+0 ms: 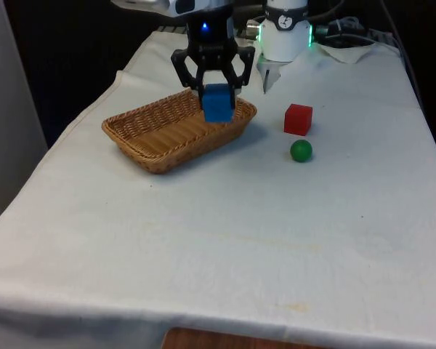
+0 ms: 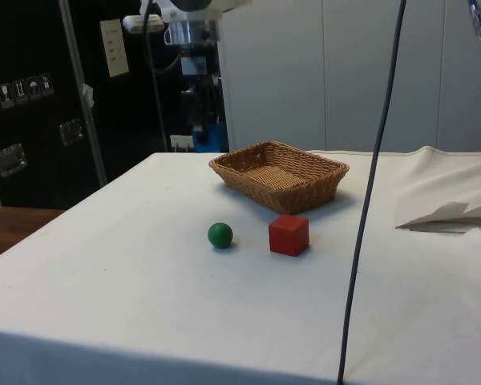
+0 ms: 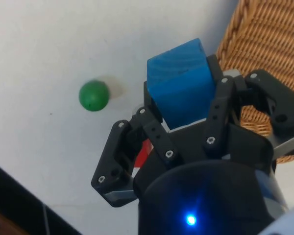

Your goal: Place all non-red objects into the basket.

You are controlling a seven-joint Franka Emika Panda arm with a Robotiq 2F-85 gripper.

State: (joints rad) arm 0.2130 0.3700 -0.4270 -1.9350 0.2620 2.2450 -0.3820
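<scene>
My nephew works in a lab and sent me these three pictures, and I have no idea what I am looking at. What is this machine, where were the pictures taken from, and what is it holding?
It is one white robot arm ending in a black two-finger gripper, working at a table under a white cloth. One picture looks across the table towards the robot, one is taken from the table's side, and one comes from a camera on the robot's wrist, looking down past the fingers.

The gripper is shut on a blue block, held in the air above the edge of a wicker basket. The basket looks empty. Beside it on the cloth lie a red cube and a small green ball, close together but apart.

The job is to put everything that is not red into the basket.
</scene>
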